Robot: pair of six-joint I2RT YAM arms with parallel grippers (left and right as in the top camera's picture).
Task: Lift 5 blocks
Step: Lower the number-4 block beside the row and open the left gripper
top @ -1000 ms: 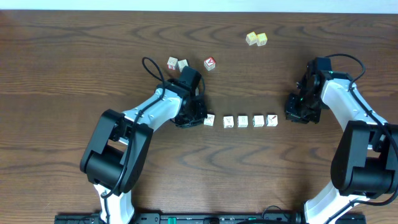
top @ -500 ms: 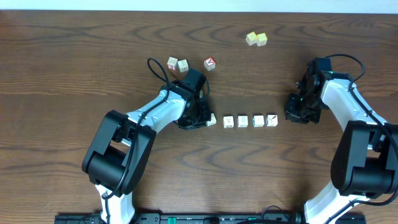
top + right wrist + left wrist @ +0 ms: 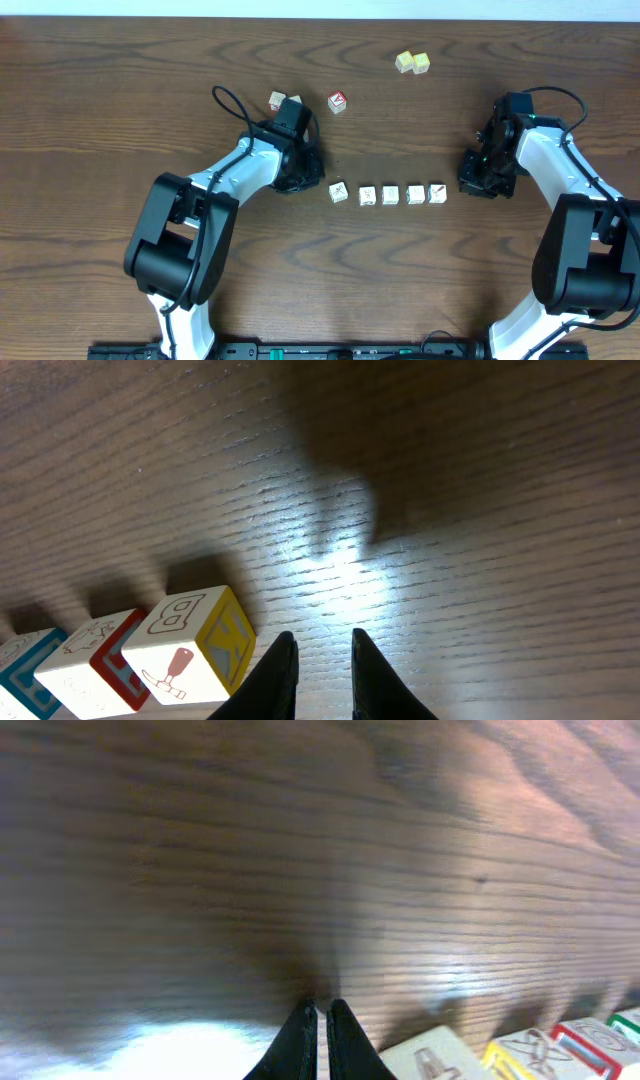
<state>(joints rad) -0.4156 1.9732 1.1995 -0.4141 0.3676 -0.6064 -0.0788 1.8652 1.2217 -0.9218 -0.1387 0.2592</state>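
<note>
Dark brown wood-grain table (image 3: pixel 90 120), glossy enough to throw glare in both wrist views. Lying directly on it, about centre: five whitish blocks (image 3: pixel 390 194) in one straight left-to-right row, small gaps between neighbours, printed marks on the upper faces. Farther back, left of centre: red-faced cube (image 3: pixel 337 101), standing alone. Left of that, a whitish cube (image 3: pixel 277 101) with reddish marks. Far side, right of centre: two pale yellow cubes (image 3: pixel 412 63), touching side by side. All resting flat, single layer.
</note>
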